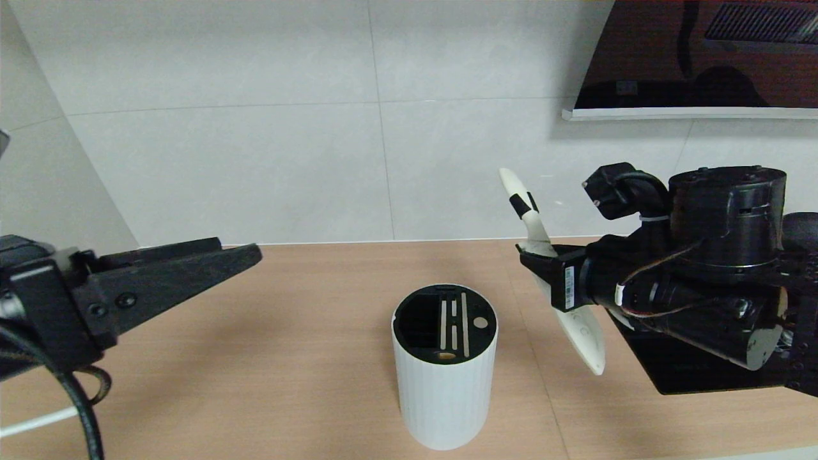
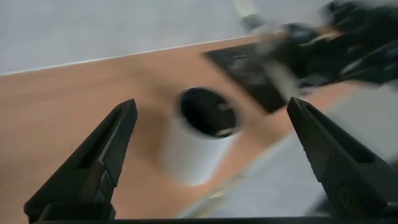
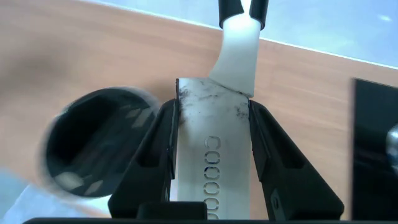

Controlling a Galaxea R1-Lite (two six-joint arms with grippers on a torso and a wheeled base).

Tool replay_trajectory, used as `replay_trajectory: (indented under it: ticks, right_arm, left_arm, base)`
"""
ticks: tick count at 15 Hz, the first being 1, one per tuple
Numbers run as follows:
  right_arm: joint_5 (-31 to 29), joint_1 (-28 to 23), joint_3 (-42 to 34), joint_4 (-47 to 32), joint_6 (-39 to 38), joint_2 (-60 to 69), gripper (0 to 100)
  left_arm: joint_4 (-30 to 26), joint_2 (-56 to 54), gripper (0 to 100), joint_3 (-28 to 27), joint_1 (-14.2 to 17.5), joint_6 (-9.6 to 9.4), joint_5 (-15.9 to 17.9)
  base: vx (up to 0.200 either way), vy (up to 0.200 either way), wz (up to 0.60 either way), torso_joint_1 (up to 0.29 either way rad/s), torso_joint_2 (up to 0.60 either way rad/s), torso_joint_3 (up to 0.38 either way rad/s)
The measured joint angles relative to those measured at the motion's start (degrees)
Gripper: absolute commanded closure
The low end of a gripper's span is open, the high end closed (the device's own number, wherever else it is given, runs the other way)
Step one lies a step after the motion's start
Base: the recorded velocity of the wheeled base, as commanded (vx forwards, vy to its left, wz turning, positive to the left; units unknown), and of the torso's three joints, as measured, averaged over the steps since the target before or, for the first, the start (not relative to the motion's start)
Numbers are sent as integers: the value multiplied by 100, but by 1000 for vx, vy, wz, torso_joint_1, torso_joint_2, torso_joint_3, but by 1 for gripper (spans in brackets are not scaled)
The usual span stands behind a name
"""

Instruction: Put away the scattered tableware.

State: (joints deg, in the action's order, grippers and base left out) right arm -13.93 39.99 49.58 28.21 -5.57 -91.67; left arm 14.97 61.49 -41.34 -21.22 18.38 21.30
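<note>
Aloft, right tool (image 3: 213, 124) tight on a tilted knife (image 1: 580, 329) (white, near the holder (image 1: 445, 383)); left tool (image 2: 211, 106) wide apart, empty.

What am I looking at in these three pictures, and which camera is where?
This is a two-armed robot. The wide picture comes from a camera on its head, looking down at a light wooden counter. The other two come from cameras on its wrists, each looking along that arm's tool. The left tool is open and empty. The right tool is shut on a white knife, held tilted in the air beside a white ribbed cylindrical holder with a black slotted top, which stands on the counter. A flat black panel lies on the counter below the right arm.
</note>
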Motion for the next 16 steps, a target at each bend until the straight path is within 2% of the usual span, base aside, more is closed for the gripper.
replay_trajectory:
  ticks: [2, 4, 7, 9, 10, 13, 15, 16]
  right_arm:
    - [-12, 141, -5, 0, -110, -6, 100]
    - [-10, 389, -5, 1, -222, -24, 100]
    - [-12, 677, -5, 50, -472, -100, 100]
    - [12, 795, -74, 101, -502, -124, 100]
    - [28, 833, -129, 255, -501, -133, 100]
    - [20, 952, -261, 683, -483, -151, 100]
    - [9, 1100, -261, 685, -496, -160, 100]
    - [6, 1172, -247, 679, -535, -162, 100]
  left_arm:
    - [273, 257, 0, 35, -195, 197, 0]
    - [914, 610, 0, 177, -433, 527, 0]
    - [1653, 1014, 0, 352, -794, 1175, -4]
    - [2313, 1250, 0, 460, -1045, 1675, -17]
    - [2534, 1375, 0, 503, -1146, 1846, -33]
    - [2987, 1715, 0, 535, -1323, 2400, -44]
    - [3396, 1927, 0, 540, -1369, 2910, -50]
    - [3438, 2007, 0, 540, -1381, 3009, -52]
  base:
    - [0, 0, 0, 0, 0, 0]
    - [0, 0, 0, 0, 0, 0]
    - [0, 0, 0, 0, 0, 0]
    - [0, 0, 0, 0, 0, 0]
    - [0, 0, 0, 0, 0, 0]
    - [0, 0, 0, 0, 0, 0]
    - [0, 0, 0, 0, 0, 0]
    - [0, 0, 0, 0, 0, 0]
